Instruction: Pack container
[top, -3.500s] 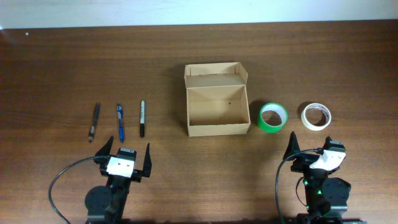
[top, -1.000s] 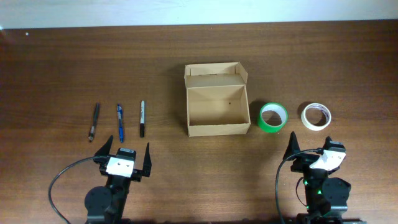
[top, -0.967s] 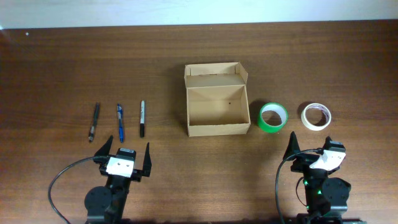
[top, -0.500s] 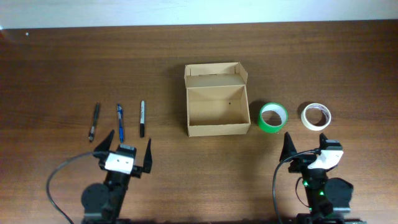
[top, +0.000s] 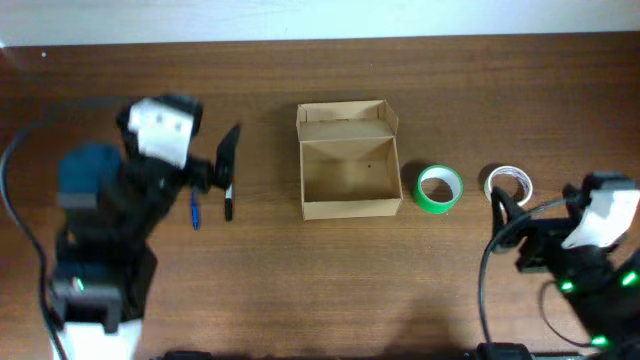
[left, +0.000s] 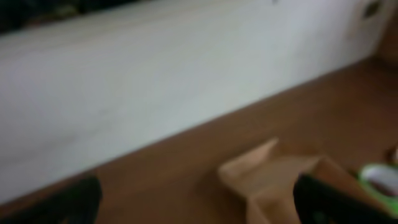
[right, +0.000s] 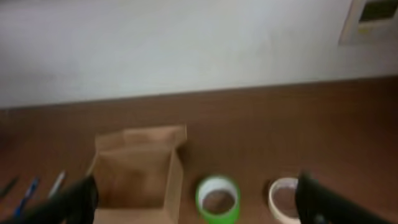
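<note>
**Overhead view.** The container (top: 349, 165), a tan cardboard box, stands open at the centre of the bench (top: 300, 290). Its flap lid (top: 343, 112) is folded back on the 12 o'clock side and its inner floor is visible. At 3 o'clock of the container, near its wall but apart from it, lies the green tape roll (top: 439, 188). The white tape roll (top: 512, 181) lies farther out at 3 o'clock, apart from the green one. At 9 o'clock of the container, well apart from it, a black marker (top: 228, 207) and a blue pen (top: 194, 214) lie side by side, pointing toward 12 o'clock. The left arm (top: 100, 230) covers their far ends. The right arm (top: 585, 270) stands at 4 o'clock of the container. One of its dark fingers overlaps the 7 o'clock edge of the white tape roll in this view; contact cannot be told.

**Left wrist view (blurred).** The left gripper (left: 196, 202) is spread wide and grips nothing, its fingers (left: 74, 200) at the two lower corners of the frame. Beyond them lie a corner of the container and, toward 12 o'clock, a white wall (left: 155, 74).

**Right wrist view (blurred).** The right gripper (right: 202, 202) is likewise spread wide and grips nothing. Framed between its fingers (right: 68, 202) are the container, the green tape roll and the white tape roll, all resting on the bench.
</note>
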